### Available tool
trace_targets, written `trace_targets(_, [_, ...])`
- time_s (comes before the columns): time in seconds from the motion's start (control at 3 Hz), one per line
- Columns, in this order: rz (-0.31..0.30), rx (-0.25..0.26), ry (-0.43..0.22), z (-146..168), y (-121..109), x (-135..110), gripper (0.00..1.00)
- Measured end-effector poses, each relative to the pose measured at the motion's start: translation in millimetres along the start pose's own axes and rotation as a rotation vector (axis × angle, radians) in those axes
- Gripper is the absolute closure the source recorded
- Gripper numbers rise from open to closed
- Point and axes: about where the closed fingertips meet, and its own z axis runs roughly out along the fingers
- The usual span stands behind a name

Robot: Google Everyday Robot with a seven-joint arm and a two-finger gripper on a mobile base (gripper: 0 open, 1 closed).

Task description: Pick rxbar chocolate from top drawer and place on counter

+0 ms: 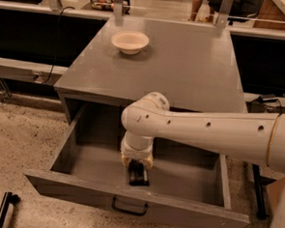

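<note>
Got the gripper (137,161) down inside the top drawer (88,163), jaws squeezed in narrow on the far end of the rxbar chocolate (139,176). Lies flat on the drawer floor, close behind the handle (128,212). Not on the counter (184,65) yet.

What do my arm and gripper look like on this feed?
The arm is a smooth white tube with a row of small dark dots, a rounded white joint housing and a thin orange ring near the right edge. The gripper, down inside the top drawer, is white above and tan at its lower end.
</note>
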Motion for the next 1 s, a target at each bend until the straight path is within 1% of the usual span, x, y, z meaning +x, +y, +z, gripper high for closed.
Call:
trace_targets(0.33, [0.000,0.000,0.000,-5,-1,0,0.89])
trace_targets(0.67, [0.037,0.100,-0.009,-26,7,-1,1.00])
trace_targets(1.0, [0.080,0.246,0.011,-93,25,-4,1.00])
